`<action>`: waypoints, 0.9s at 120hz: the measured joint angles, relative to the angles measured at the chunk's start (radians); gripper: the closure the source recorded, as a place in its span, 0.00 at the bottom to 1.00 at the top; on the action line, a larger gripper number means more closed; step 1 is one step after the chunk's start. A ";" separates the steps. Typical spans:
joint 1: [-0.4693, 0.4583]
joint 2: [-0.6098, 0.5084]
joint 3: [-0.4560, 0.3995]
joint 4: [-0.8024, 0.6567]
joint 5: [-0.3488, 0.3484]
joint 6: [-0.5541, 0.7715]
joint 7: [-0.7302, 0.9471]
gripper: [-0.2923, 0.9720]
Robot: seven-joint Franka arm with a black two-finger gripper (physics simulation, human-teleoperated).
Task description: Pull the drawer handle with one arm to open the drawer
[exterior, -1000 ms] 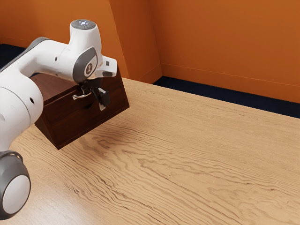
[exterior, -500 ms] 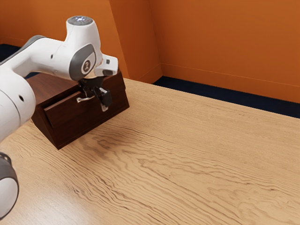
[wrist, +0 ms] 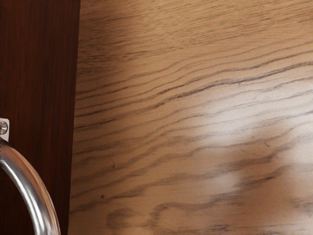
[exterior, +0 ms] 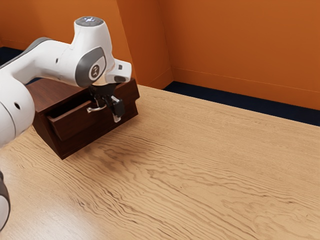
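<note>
The black two-finger gripper (exterior: 111, 104) sits right at the curved silver metal handle (exterior: 95, 107), hanging down over the handle's end nearer the exterior view's right. From these views I cannot tell whether it is clamped on the bar or merely hooked against it. Coming at the bar from above looks deliberate, since it lets the hand draw outward along the drawer's own line of travel without rubbing on the wood. In the wrist view the same handle (wrist: 29, 191) arcs close under the hand, its small mounting plate screwed to the dark brown wooden drawer front (wrist: 39, 73), so the hand lies tight to the panel. That drawer front (exterior: 80, 122) stands proud of the dark brown wooden box cabinet (exterior: 128, 100), with a shadowed gap above it, so I judge the drawer partly open and the pull under way, not finished. The cabinet rests on the pale, wavy-grained wooden table (exterior: 200, 165) by its far edge, toward the exterior view's left, its face turned to the open tabletop so the drawer has room to slide. The white jointed arm (exterior: 55, 62) reaches over the cabinet's top from the exterior view's left, which places the hand in front of the face it must draw on. Behind stand plain orange walls (exterior: 225, 40)
</note>
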 joint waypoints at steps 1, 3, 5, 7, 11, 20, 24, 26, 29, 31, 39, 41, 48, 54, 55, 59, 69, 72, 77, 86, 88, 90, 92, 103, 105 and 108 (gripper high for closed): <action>-0.001 0.000 0.000 -0.001 0.000 0.000 0.000 0.27; -0.002 -0.001 -0.001 -0.002 0.000 -0.001 -0.001 0.26; -0.003 -0.001 -0.003 -0.004 0.000 -0.001 -0.002 0.26; -0.004 -0.003 -0.005 -0.006 0.000 -0.002 -0.002 0.27; -0.004 -0.005 -0.011 -0.009 0.000 -0.003 -0.003 0.27; -0.005 -0.012 -0.022 -0.015 0.001 -0.005 -0.006 0.28; -0.005 -0.018 -0.026 -0.020 0.001 -0.006 -0.007 0.28; -0.004 -0.022 -0.028 -0.024 0.001 -0.006 -0.008 0.28; -0.003 -0.026 -0.032 -0.027 0.002 -0.007 -0.009 0.29; -0.002 -0.029 -0.035 -0.030 0.003 -0.007 -0.009 0.29; 0.001 -0.037 -0.046 -0.038 0.005 -0.008 -0.012 0.29; 0.001 -0.040 -0.048 -0.041 0.006 -0.008 -0.013 0.29; 0.002 -0.045 -0.055 -0.049 0.007 -0.009 -0.016 0.29; 0.001 -0.049 -0.061 -0.052 0.008 -0.009 -0.018 0.30; 0.001 -0.049 -0.061 -0.052 0.008 -0.009 -0.019 0.30; 0.000 -0.051 -0.064 -0.053 0.009 -0.010 -0.020 0.30; -0.003 -0.058 -0.066 -0.055 0.010 -0.014 -0.024 0.30; -0.004 -0.062 -0.067 -0.060 0.010 -0.015 -0.026 0.30; -0.004 -0.067 -0.071 -0.065 0.011 -0.017 -0.028 0.30; -0.006 -0.074 -0.078 -0.075 0.012 -0.019 -0.034 0.30; -0.006 -0.077 -0.081 -0.079 0.012 -0.019 -0.036 0.29; -0.007 -0.079 -0.083 -0.082 0.012 -0.019 -0.037 0.29; -0.007 -0.080 -0.084 -0.084 0.012 -0.020 -0.039 0.28; -0.006 -0.087 -0.095 -0.092 0.012 -0.021 -0.048 0.28; -0.006 -0.090 -0.097 -0.094 0.012 -0.022 -0.050 0.29; -0.006 -0.095 -0.101 -0.098 0.012 -0.022 -0.054 0.30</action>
